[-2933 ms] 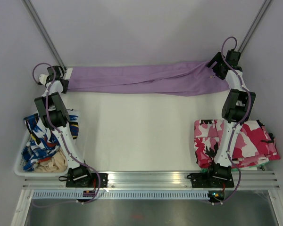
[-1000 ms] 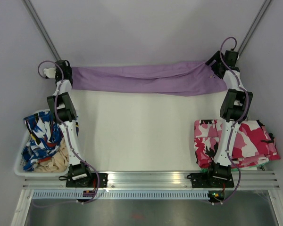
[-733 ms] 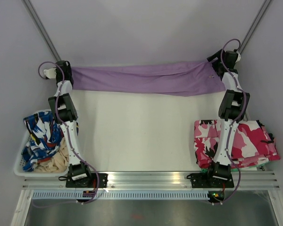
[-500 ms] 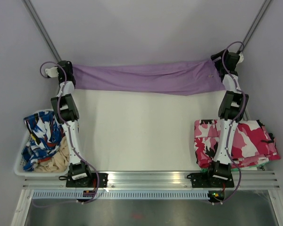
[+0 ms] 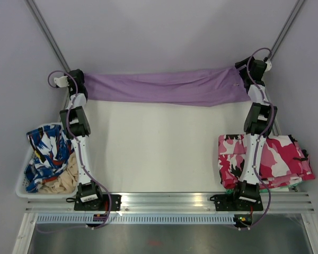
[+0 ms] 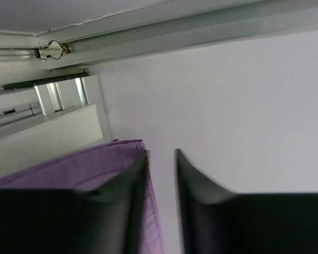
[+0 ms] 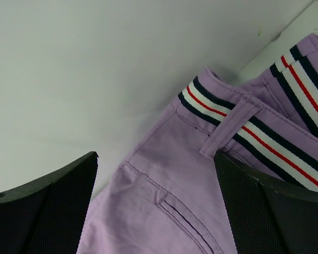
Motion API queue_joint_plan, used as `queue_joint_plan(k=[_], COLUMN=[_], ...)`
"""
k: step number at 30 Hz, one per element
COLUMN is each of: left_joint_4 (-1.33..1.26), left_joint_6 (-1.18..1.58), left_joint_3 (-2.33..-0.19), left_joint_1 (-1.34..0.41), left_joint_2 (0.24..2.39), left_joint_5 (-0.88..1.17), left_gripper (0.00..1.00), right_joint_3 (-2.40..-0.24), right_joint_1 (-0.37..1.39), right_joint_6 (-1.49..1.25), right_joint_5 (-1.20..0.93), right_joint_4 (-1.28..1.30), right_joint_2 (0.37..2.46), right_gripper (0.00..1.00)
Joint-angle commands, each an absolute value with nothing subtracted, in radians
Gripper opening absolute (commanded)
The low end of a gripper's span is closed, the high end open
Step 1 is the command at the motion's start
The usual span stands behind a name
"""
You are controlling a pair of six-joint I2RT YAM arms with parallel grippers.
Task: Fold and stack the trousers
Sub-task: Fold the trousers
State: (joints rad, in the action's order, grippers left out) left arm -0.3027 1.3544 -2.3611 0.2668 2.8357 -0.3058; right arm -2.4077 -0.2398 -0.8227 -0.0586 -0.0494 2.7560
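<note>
The lilac trousers [image 5: 164,87] lie stretched out in a long band along the table's far edge, waist at the right and leg ends at the left. My left gripper [image 5: 79,79] is at the leg ends. In the left wrist view its jaws [image 6: 161,153] stand a narrow gap apart. The hem [image 6: 95,164] rests against the left finger [image 6: 132,185], and nothing is clamped. My right gripper [image 5: 248,71] hangs over the waist. In the right wrist view it [image 7: 156,156] is wide open above the striped waistband [image 7: 238,124] and the back pocket [image 7: 191,225].
A folded pink camouflage garment [image 5: 278,159] lies at the right front beside the right arm. A white basket [image 5: 20,185] at the left front holds blue-and-white clothing [image 5: 45,153]. The back wall rises just behind the trousers. A metal rail [image 5: 169,200] runs along the near edge.
Both arms have reached further back and the trousers still lie along the far edge. The left gripper has shifted right, and its jaws have parted a little.
</note>
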Motion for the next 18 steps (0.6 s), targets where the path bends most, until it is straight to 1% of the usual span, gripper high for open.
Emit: queue_joint_plan(k=[1,3,4,6,7,8,9,10,11,12,13,15,18], left_joint_4=[-0.350,-0.359,-0.374,-0.405,-0.482,-0.541,-0.602,-0.686,-0.708,-0.718,-0.729,-0.738,-0.628], left_joint_6=[1.278,1.241,1.211,1.181,1.148,1.138,1.137,1.134,1.128,1.118,1.108,1.051,1.026], left_joint_3=[-2.347,-2.295,-2.225,-2.131,-2.008,-1.929,-1.781,-1.723,-1.668,-1.579,-1.544,-1.488,-1.495], left_joint_1=[0.268,0.268,0.275,0.276,0.272,0.268,0.264,0.252,0.244,0.236,0.212,0.171,0.120], left_joint_2=[2.743,2.689,2.624,2.545,2.501,2.408,2.366,2.324,2.256,2.222,2.192,2.131,2.097], left_joint_5=[-0.246,-0.172,-0.143,-0.063,-0.042,-0.013,-0.005,0.001,0.043,0.048,0.052,0.090,0.100], left_gripper=[0.46,0.55,0.61,0.65,0.68,0.70,0.73,0.74,0.75,0.75,0.77,0.78,0.78], right_joint_3=[-2.436,-2.419,-2.396,-2.370,-2.329,-2.301,-2.271,-2.219,-2.191,-2.148,-2.128,-2.086,-2.085], right_joint_1=[-0.232,-0.226,-0.219,-0.212,-0.203,-0.198,-0.190,-0.186,-0.178,-0.160,-0.147,-0.097,-0.022], right_joint_6=[-0.726,-0.657,-0.631,-0.577,-0.533,-0.517,-0.505,-0.500,-0.502,-0.505,-0.506,-0.494,-0.459], right_joint_5=[-0.061,-0.092,-0.106,-0.135,-0.147,-0.170,-0.242,-0.277,-0.310,-0.361,-0.377,-0.423,-0.448], right_joint_4=[-0.005,0.055,0.073,0.126,0.138,0.141,0.134,0.123,0.103,0.091,0.081,0.055,0.069], right_joint_2=[2.652,2.585,2.560,2.484,2.459,2.407,2.383,2.363,2.327,2.310,2.298,2.273,2.293], right_gripper=[0.98,0.98,0.98,0.98,0.98,0.98,0.98,0.98,0.98,0.98,0.98,0.98,0.98])
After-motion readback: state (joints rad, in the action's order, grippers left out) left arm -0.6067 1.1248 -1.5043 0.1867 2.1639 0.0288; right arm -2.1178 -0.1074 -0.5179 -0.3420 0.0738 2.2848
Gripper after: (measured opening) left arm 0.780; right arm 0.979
